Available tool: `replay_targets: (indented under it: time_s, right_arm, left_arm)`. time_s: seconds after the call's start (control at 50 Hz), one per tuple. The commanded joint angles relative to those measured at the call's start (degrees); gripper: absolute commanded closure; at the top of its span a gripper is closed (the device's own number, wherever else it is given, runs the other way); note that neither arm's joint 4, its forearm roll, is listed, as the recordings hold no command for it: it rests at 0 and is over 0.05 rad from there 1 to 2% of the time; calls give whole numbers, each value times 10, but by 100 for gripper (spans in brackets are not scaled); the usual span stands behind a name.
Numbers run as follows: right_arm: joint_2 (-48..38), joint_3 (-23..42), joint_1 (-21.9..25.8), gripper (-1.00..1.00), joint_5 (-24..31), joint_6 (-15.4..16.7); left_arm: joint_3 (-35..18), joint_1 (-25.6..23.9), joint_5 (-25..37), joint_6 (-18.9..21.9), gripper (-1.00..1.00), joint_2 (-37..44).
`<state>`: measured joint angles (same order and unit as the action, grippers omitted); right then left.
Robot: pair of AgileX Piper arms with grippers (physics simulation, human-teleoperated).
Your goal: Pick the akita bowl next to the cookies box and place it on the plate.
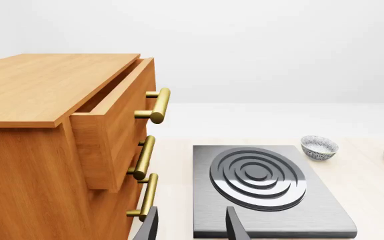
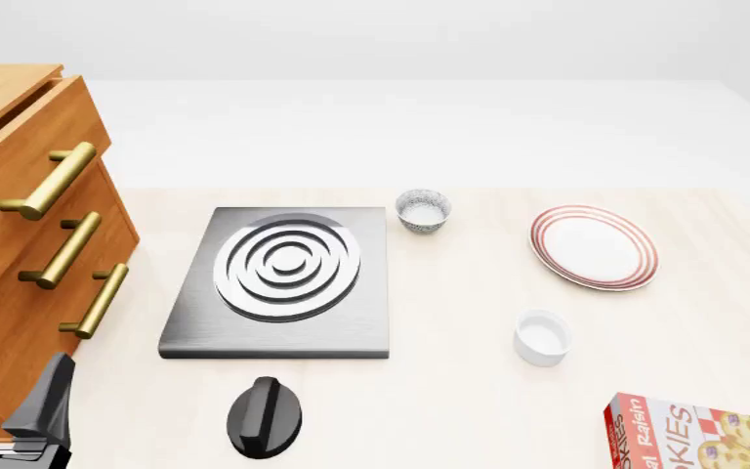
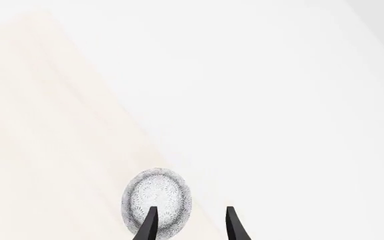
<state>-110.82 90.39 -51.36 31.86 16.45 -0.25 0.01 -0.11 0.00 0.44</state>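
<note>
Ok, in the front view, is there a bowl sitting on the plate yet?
No, the plate shows a bare white centre, and the only akita bowl visible there stands apart from it, beside the stove plate.

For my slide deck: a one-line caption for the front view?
Stove plate, patterned bowl, ringed plate, white cup, cookies box.

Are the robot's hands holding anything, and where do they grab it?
Nothing is held. The left gripper and right gripper are both open and empty; the small speckled grey-white bowl only shows beyond the right one.
</note>
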Motion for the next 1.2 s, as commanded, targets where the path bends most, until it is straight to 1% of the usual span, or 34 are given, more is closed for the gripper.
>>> replay_targets:
  time_s: [0.02,0.18,0.3,0.44,0.54,1.2]
  right_arm:
    - [-25,7,-13,-100,-6,5]
    - [-43,3,-14,-100,-13,9]
    - [-51,6,-4,-100,-10,4]
    - [-58,5,-4,-100,-13,7]
    - [-65,7,0,-100,-12,2]
    - [-104,-16,-16,-100,-40,24]
  left_arm:
    - [0,0,0,0,-100,0]
    - [0,0,0,0,-100,0]
    - [0,0,0,0,-100,0]
    - [0,0,0,0,-100,0]
    - [0,0,0,0,-100,0]
    - [0,0,0,0,-100,0]
